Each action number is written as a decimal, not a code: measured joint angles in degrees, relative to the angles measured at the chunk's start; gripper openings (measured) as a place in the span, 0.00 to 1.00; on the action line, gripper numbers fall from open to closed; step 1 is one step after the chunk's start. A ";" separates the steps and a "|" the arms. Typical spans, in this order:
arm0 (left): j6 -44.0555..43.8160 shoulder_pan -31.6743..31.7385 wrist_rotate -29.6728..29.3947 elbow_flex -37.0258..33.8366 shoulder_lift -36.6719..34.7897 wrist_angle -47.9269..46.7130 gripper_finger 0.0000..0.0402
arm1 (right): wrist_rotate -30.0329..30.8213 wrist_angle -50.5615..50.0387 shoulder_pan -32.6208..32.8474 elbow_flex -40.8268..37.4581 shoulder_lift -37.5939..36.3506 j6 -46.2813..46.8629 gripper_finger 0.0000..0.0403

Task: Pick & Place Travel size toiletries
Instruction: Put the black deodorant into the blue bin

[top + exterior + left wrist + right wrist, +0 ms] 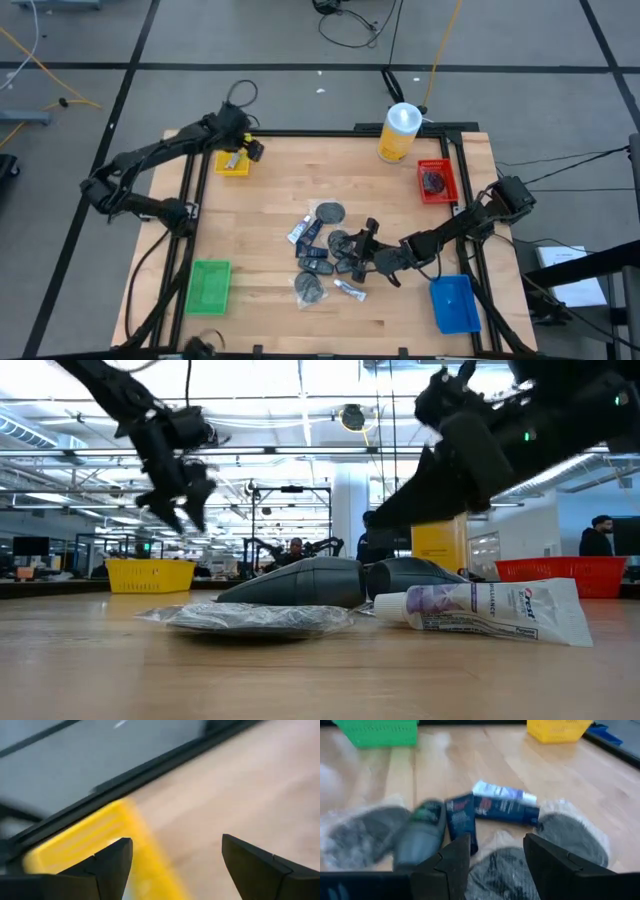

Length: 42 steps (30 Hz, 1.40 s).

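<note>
The travel size toiletries (325, 250) lie in a loose pile at the table's middle: white tubes with blue marks (504, 794), dark grey discs in clear wrap (570, 832) and small black oblong packs (507, 810). My right gripper (495, 855) is open above the pile's right side, its fingers standing on either side of a wrapped disc (500, 875). It also shows in the high view (362, 245). My left gripper (245, 150) is open and empty over the yellow tray (75, 850) at the far left. A small pale item (232, 160) lies in that tray.
A big yellow canister with a white top (398, 132) stands at the far edge. A red tray (436, 181) with a dark item is at the right, a blue tray (452, 303) at the near right, a green tray (209, 285) at the near left. People (600, 535) are in the room behind.
</note>
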 joint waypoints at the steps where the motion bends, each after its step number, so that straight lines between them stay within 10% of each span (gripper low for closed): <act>1: -0.18 -2.40 0.56 0.00 -0.51 0.99 0.75 | -1.09 -0.32 -0.13 0.01 -1.12 -0.02 0.44; 13: -2.23 -35.61 -2.07 -0.07 0.25 15.21 0.68 | -29.20 -21.88 -3.96 -0.06 -12.59 -2.64 0.76; 27: -8.99 -57.60 -21.96 -0.04 10.27 23.60 0.66 | -29.37 -7.98 -3.87 -2.58 1.57 -13.85 0.71; 34: -14.57 -61.01 -29.38 -0.07 16.07 22.68 0.64 | -25.36 -8.74 -2.48 -2.58 2.38 -8.12 0.49; 42: -12.57 -61.56 -32.77 -0.11 22.00 27.92 0.65 | -19.56 -21.13 1.22 -1.51 -6.43 7.22 0.49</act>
